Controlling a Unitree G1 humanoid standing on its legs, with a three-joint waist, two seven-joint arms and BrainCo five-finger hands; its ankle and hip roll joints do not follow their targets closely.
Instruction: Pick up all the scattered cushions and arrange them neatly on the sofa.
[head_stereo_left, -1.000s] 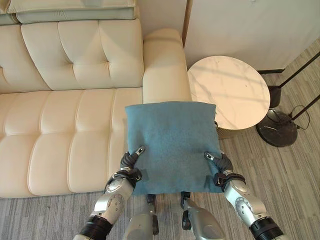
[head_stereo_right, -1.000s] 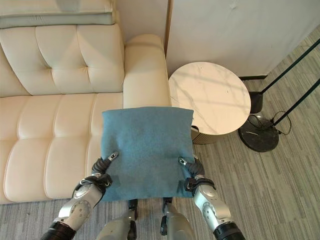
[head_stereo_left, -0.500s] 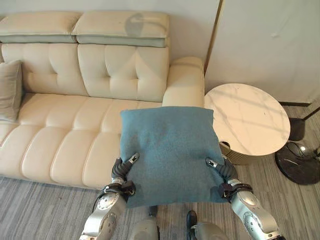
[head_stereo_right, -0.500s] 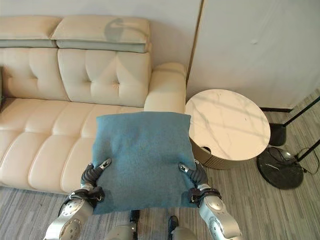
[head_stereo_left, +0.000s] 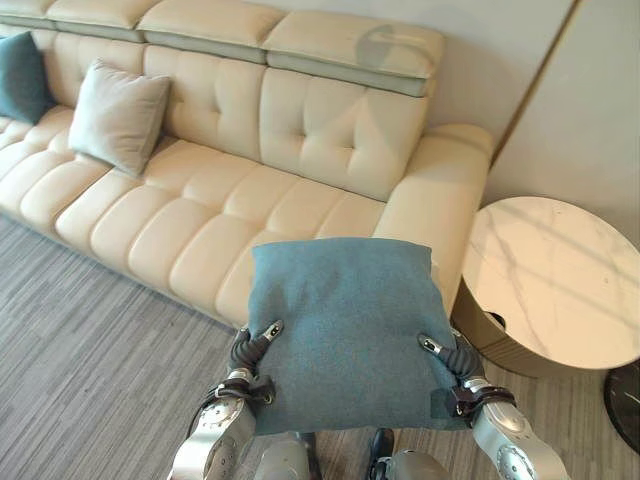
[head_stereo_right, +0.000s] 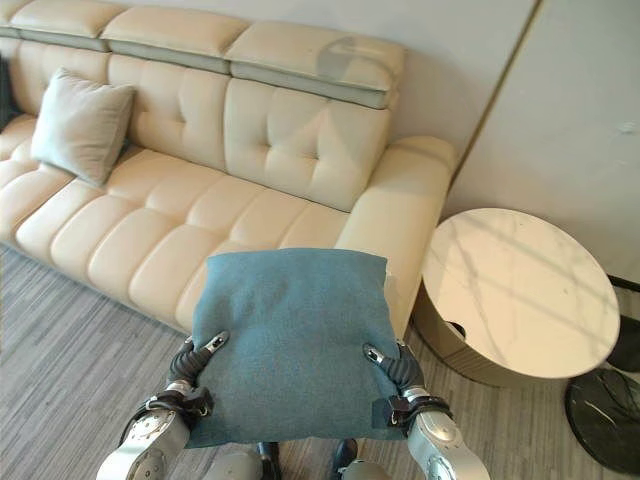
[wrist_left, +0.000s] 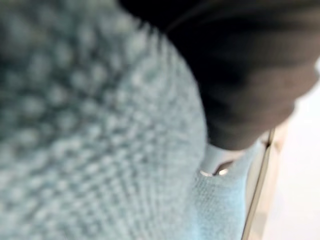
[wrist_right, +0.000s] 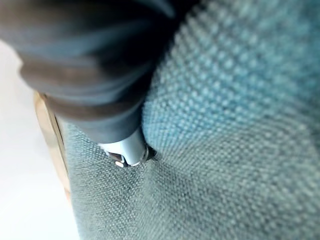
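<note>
Teal cushion: held flat and level in mid-air, over the sofa's front edge, at 6 o'clock of the head views.
Left robot hand: pinching the cushion's left edge at 7 o'clock, thumb on top.
Right robot hand: pinching the right edge at 5 o'clock, thumb on top.
Cream sofa: beyond, from 9 to 1 o'clock.
Beige cushion: leaning on the backrest, 10 o'clock.
Dark teal cushion: beside it, at the far end.
Round marble tabletop: 3 o'clock, just beside the armrest.

Home living room: cream tufted leather sofa with cushions, round marble side table, grey wood-plank floor, plain wall.
</note>
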